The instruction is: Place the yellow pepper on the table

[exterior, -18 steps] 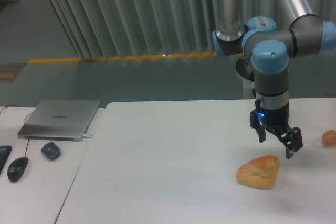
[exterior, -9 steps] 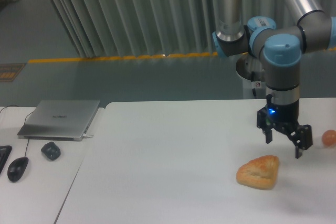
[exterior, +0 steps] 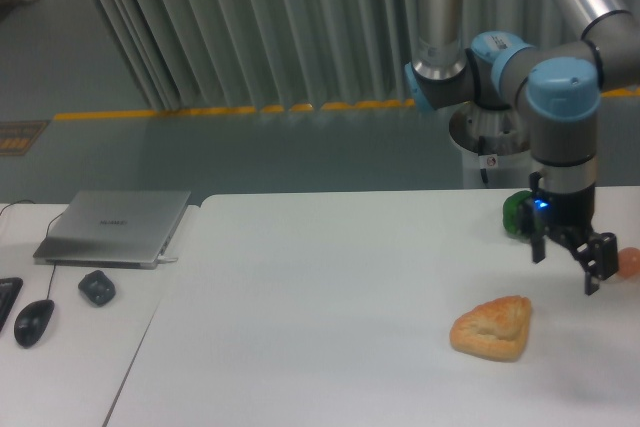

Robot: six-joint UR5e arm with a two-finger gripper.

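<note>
The yellow pepper is not in view. My gripper hangs open and empty well above the white table, near its right side. It is above and to the right of the golden-brown bread piece. A green pepper shows just behind the gripper's wrist on the left. A small orange-red thing lies at the right edge of the frame, just right of the gripper's fingers.
A smaller white desk on the left bears a closed laptop, a dark small object, a mouse and a keyboard edge. The arm's base stands behind the table.
My gripper has moved to the right across the table, away from above the bread. That uncovered the green pepper behind it. The bread has not moved.
</note>
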